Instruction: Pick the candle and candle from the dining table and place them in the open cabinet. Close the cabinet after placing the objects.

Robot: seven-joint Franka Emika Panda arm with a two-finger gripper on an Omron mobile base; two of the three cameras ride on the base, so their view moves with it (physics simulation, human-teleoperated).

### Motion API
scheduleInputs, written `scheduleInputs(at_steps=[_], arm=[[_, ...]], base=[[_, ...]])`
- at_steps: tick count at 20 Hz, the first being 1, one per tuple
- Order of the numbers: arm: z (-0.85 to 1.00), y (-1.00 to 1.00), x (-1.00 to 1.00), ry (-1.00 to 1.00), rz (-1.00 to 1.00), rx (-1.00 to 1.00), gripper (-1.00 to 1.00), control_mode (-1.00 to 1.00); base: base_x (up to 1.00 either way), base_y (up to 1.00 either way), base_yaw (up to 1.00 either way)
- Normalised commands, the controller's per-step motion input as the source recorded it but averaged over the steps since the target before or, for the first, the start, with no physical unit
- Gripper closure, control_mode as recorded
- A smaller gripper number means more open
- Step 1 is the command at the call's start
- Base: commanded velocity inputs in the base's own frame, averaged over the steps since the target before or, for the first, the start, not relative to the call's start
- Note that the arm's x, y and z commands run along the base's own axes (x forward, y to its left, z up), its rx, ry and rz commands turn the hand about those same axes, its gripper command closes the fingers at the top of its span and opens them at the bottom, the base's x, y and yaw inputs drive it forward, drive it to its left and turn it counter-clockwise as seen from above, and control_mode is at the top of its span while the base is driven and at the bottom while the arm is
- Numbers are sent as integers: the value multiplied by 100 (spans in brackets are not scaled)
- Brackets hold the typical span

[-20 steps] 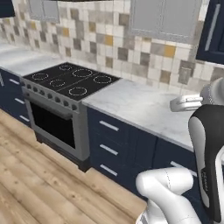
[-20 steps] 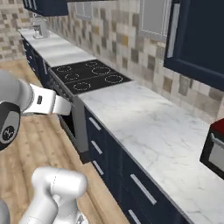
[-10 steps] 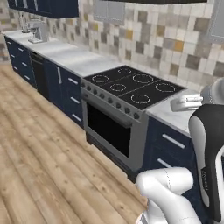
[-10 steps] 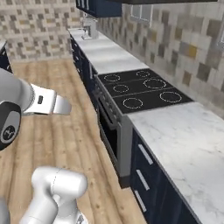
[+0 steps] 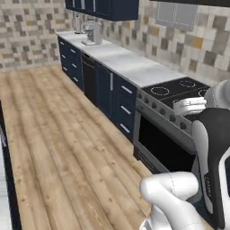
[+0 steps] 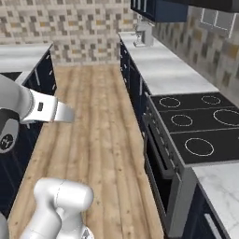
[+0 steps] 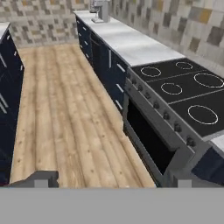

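My gripper [image 7: 113, 181] is open; its two dark fingertips [image 7: 41, 179] stand wide apart at the bottom of the hand view with nothing between them. It hangs in the air over the wooden floor, facing down the kitchen aisle. The dining table [image 6: 21, 53] shows at the left edge as a white marble top over navy drawers [image 7: 6, 87] with silver handles. The candles are out of view. Navy wall cabinets [image 5: 103, 6] hang above the far counter; I cannot tell whether any door is open.
A black cooktop and oven [image 6: 196, 126] stand on the right, in a run of navy base cabinets under a grey-white counter [image 5: 126, 63]. A silver appliance [image 5: 92, 32] sits at the counter's far end. Wooden floor [image 6: 98, 121] runs between counter and table.
The whole picture has swung left along the counter, so the camera moved. The stove slid to the right and the floor aisle and table edge came into view. The gripper stays open.
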Motion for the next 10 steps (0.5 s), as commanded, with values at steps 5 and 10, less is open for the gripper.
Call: scheduleInputs(at_steps=[5,10], arm=[[0,0,0,0,0,0,-100,100],[0,0,0,0,0,0,-100,100]], base=[[59,0,43],[35,6,44]])
